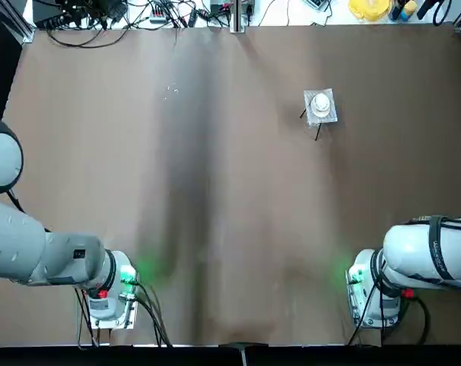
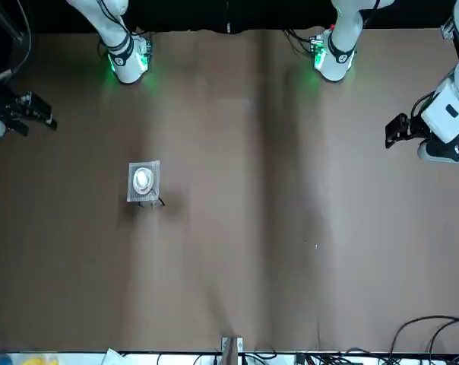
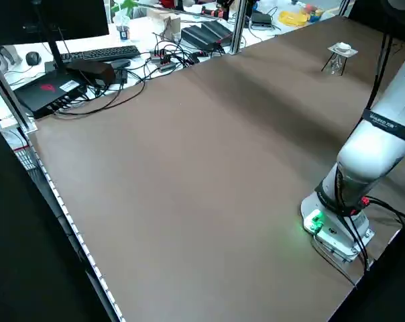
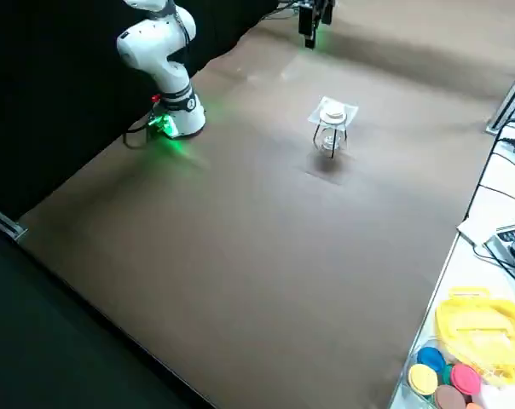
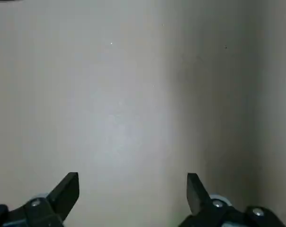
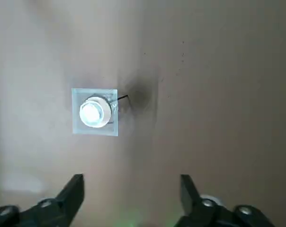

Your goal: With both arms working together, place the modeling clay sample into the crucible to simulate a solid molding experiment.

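We see the crucible point(image 4: 332, 111) upright, axis vertical, on its square pad point(image 6: 77, 124); left gripper point(image 5: 133, 189) and right gripper point(image 6: 132, 189), fingers apart, are held high above the table.

Table scene, evenly lit, moderately bright, with soft shadows.
Brown tabletop point(image 1: 246, 191): one broad, blurred dark band down the overhead view; a pale sheen near the middle of the left wrist view. White cup point(image 6: 95, 112): top glaring near-white, detail lost; soft dark shadow on the table beside its stand point(image 4: 332, 128). Green glow: two patches, cast on the tabletop beside lamps on the left arm point(image 1: 128, 274) and the right arm point(image 1: 357, 273). Gripper fingers point(image 5: 65, 194): near-black, little surface detail.
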Available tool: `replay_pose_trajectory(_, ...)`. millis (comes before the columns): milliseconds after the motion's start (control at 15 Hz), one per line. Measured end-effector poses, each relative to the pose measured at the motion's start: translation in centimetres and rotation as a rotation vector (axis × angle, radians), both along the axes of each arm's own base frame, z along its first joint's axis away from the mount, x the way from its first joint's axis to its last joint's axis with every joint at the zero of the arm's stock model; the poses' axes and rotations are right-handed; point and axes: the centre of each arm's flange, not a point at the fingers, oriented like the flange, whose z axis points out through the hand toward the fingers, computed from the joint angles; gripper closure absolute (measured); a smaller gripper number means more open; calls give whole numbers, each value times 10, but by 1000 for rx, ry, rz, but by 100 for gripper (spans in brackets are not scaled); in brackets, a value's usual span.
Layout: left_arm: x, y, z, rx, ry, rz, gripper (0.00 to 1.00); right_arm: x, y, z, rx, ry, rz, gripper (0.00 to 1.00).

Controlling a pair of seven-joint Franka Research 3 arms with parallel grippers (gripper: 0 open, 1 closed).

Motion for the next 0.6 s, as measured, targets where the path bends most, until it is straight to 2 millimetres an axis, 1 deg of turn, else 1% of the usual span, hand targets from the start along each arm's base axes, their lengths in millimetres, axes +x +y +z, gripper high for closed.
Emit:
replay_pose_trajectory(67, 0, 0, 0, 0, 0, 0, 0, -3, 5, 2, -5, 3, 11, 0)
replay_pose_trajectory(200, 0, -2, 0, 0, 0, -3, 0, -8, 13, 4, -8, 10, 29, 0)
replay_pose_trajectory(467, 0, -2, 0, 0, 0, -4, 0, -22, 21, 2, -2, 22, 49, 0)
replay_pose_trajectory(600, 0, -2, -1, -1, 2, -3, 0, -25, 24, 0, -2, 26, 55, 0)
